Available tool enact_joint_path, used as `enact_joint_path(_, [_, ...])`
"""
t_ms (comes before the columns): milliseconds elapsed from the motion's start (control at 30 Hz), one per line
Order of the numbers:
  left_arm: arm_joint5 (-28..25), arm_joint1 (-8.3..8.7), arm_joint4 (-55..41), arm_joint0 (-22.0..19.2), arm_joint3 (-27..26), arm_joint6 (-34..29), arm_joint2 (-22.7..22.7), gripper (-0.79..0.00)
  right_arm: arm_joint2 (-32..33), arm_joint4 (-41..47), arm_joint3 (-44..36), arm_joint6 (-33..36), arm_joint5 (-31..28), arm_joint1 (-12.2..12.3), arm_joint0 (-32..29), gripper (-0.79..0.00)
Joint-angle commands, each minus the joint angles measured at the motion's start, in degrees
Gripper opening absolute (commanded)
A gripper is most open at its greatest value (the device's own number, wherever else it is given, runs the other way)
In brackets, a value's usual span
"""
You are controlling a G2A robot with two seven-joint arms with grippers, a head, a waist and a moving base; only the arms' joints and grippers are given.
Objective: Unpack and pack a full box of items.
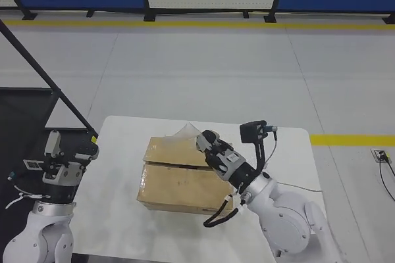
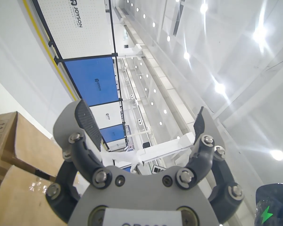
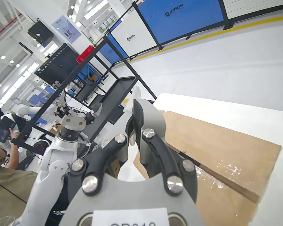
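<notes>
The box (image 1: 178,187) lies closed in the middle of the table (image 1: 118,197), with the gap between its flaps running from 9 to 3 o'clock. At the box's 1 o'clock corner the right gripper (image 1: 206,140) is pinched narrow on a pale thin strip (image 1: 186,128), perhaps tape. The left gripper (image 2: 141,109) stands wide and empty at 9 o'clock, well apart, so the right one is nearer.
</notes>
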Motion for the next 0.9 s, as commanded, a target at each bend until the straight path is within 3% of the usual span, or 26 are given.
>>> enact_joint_path(0, [0.98, 0.08, -1.10, 0.35, -0.08, -1.39, -0.35, 0.000, 0.23, 0.80, -1.29, -0.25, -0.97, 0.04, -0.50, -0.785])
enact_joint_path(233, [7.22, 0.30, -2.48, 2.19, -0.68, -5.26, 1.21, 0.000, 4.09, 7.72, -2.43, -0.66, -12.25, 0.70, -3.64, -0.785])
enact_joint_path(433, [14.88, 0.40, -5.90, 1.39, -1.88, -6.51, 3.72, 0.000, 6.95, 13.68, 0.08, 0.09, -21.32, 1.31, -4.96, -0.785])
enact_joint_path(633, [22.37, 0.54, -8.95, -1.56, -1.19, -7.62, 6.56, 0.000, 8.25, 17.42, 2.00, 1.74, -24.89, 1.76, -4.94, -0.785])
enact_joint_path(800, [25.07, 0.63, -10.44, -4.16, -0.09, -7.33, 7.93, 0.000, 8.60, 18.15, 2.62, 2.15, -26.28, 2.08, -5.21, -0.785])
enact_joint_path(833, [25.38, 0.65, -10.14, -4.60, 0.01, -7.24, 8.46, -0.114, 8.63, 18.16, 2.69, 2.08, -26.49, 2.13, -5.24, -0.785])
enact_joint_path(867, [25.72, 0.69, -9.60, -4.88, 0.18, -7.34, 8.99, -0.299, 8.65, 18.21, 2.78, 1.92, -26.66, 2.18, -5.28, -0.785])
